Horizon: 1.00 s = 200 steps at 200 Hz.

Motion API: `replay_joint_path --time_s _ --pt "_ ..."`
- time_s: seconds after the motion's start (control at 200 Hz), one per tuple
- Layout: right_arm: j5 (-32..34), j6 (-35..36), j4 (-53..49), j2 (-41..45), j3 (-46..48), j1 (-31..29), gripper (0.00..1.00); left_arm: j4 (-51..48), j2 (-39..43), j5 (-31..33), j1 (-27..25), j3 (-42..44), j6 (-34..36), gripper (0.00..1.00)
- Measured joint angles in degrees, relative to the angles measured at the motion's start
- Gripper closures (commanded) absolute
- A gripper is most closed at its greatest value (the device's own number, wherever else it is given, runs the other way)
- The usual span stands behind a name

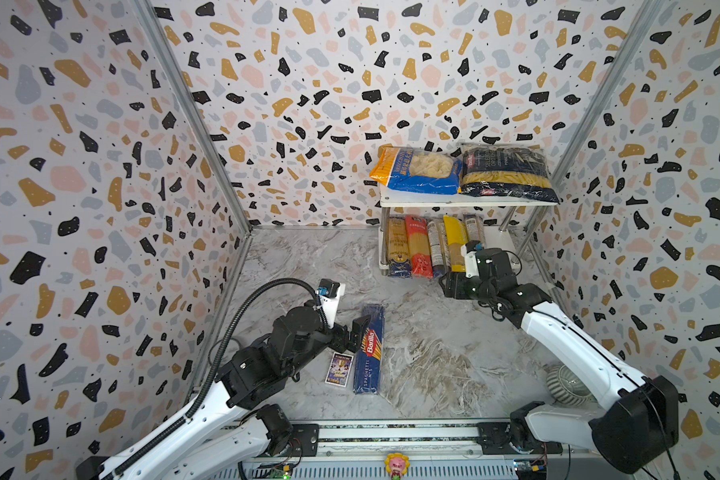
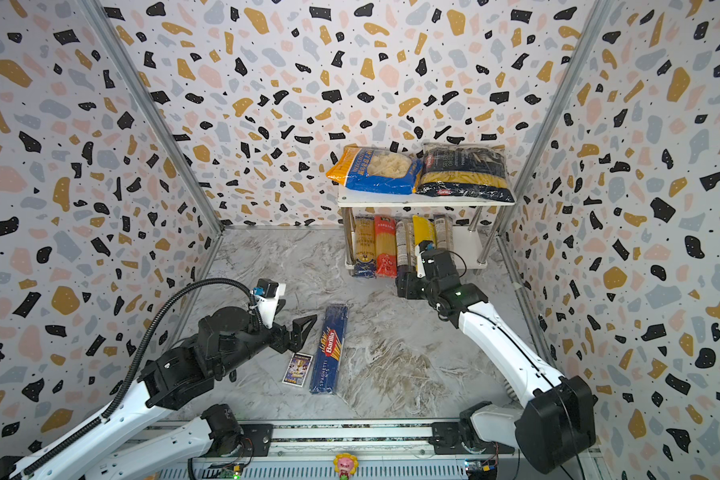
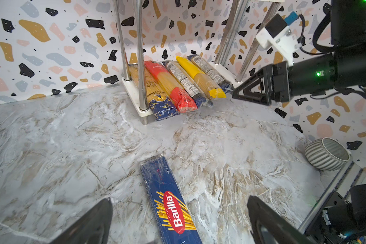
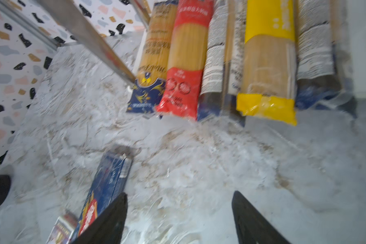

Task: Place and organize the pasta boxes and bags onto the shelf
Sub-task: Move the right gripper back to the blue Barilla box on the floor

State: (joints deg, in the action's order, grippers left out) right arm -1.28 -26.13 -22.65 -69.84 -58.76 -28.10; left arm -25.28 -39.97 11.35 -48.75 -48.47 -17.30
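A blue Barilla spaghetti box (image 1: 368,349) (image 2: 329,349) lies flat on the marble table. My left gripper (image 1: 358,328) (image 3: 179,199) hovers over its label end, open wide, with the box (image 3: 169,202) well below the spread fingers and untouched. The white shelf (image 1: 466,202) (image 2: 425,203) stands at the back right. On its top board sit a blue-orange shell bag (image 1: 416,170) and a navy penne bag (image 1: 508,172). Several spaghetti packs (image 1: 433,245) (image 4: 220,63) lie side by side on the lower board. My right gripper (image 1: 449,284) (image 4: 180,193) is just in front of their near ends, open and holding nothing.
A small purple picture card (image 1: 339,369) lies left of the Barilla box, under my left arm. A grey ribbed round thing (image 1: 566,384) (image 3: 326,154) sits by the right wall, beneath my right arm. Patterned walls close three sides; a rail (image 1: 391,434) runs along the front.
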Motion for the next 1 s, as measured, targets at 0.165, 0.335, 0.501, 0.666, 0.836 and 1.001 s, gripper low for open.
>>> replay_joint_path --time_s 0.165,0.335,0.501,0.666,0.836,1.001 --pt "5.73 -7.69 -0.98 2.62 2.51 -12.5 0.19 -2.16 3.98 0.22 0.0 0.22 -0.83 0.0" --pt "10.69 -15.37 -1.18 0.46 3.63 -25.88 0.17 -4.24 8.41 0.7 0.0 0.22 -1.9 0.01" --pt "14.69 -20.98 -1.36 -8.46 2.54 -35.87 0.16 -5.57 10.54 1.18 0.0 0.2 -2.75 0.0" --pt "16.72 -24.44 -1.99 -17.94 -0.57 -41.44 0.15 -7.3 10.84 1.16 0.0 0.13 -3.26 0.01" --pt "17.33 -26.36 -2.51 -24.39 -5.07 -44.06 0.15 -8.2 11.96 1.18 0.0 -0.04 -3.34 0.01" --pt "17.18 -26.97 -2.32 -28.41 -7.43 -45.38 0.15 -9.09 12.63 1.22 0.0 -0.55 -3.34 0.01"
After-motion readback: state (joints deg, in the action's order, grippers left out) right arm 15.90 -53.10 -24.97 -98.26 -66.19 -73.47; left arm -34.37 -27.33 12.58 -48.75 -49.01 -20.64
